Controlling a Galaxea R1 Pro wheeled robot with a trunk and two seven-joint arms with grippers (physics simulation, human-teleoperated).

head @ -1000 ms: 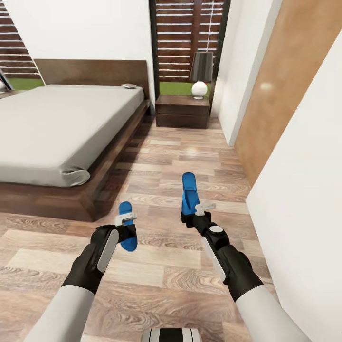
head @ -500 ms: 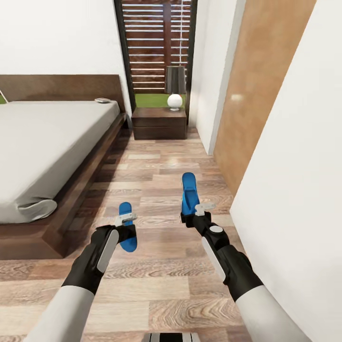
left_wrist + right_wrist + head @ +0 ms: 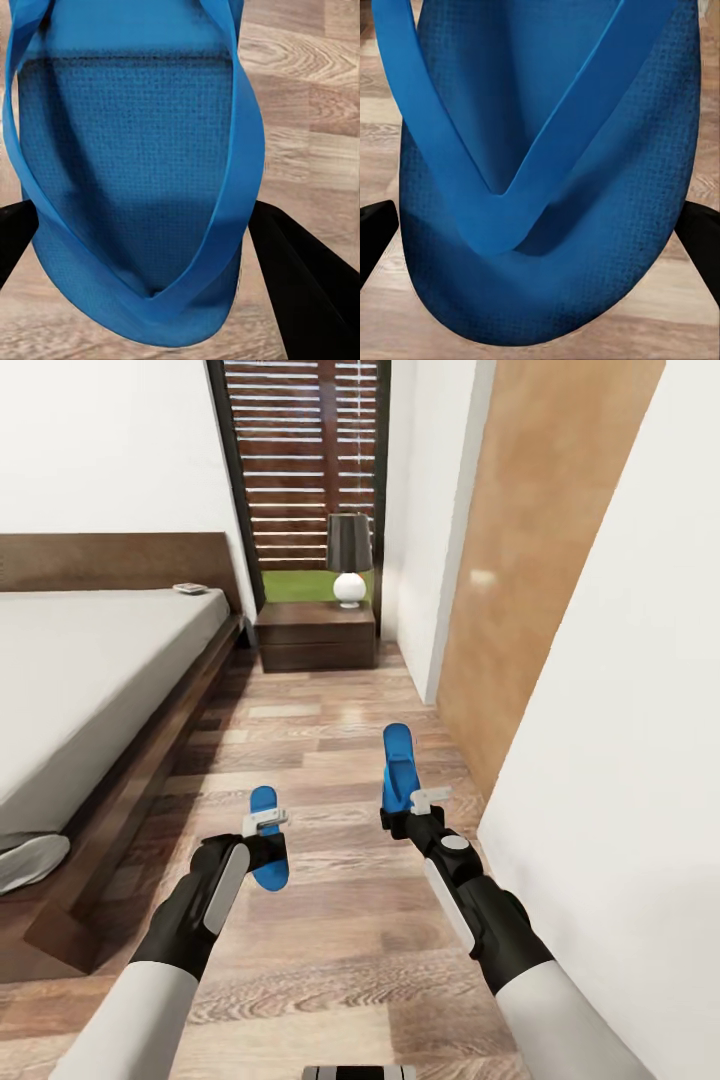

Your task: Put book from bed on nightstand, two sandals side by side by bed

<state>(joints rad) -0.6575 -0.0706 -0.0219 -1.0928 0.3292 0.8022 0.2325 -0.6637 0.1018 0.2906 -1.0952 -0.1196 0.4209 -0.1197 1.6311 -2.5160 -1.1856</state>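
Head view: left gripper (image 3: 265, 822) pinching sandal (image 3: 268, 852); right gripper (image 3: 418, 802) pinching second sandal (image 3: 397, 765).

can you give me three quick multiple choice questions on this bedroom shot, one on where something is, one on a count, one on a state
1. Where does the lamp stand?
A. on the bed
B. on the nightstand
C. on the floor

2. How many blue sandals are in the head view?
A. one
B. two
C. three

3. What is the left pincer doing?
A. gripping a sandal
B. hanging open
C. pressing the mattress

Answers:
1 B, it sits atop the nightstand past the bed.
2 B, the left sandal and the right sandal.
3 A, the left pincer is closed on its sandal; the right pincer likewise.
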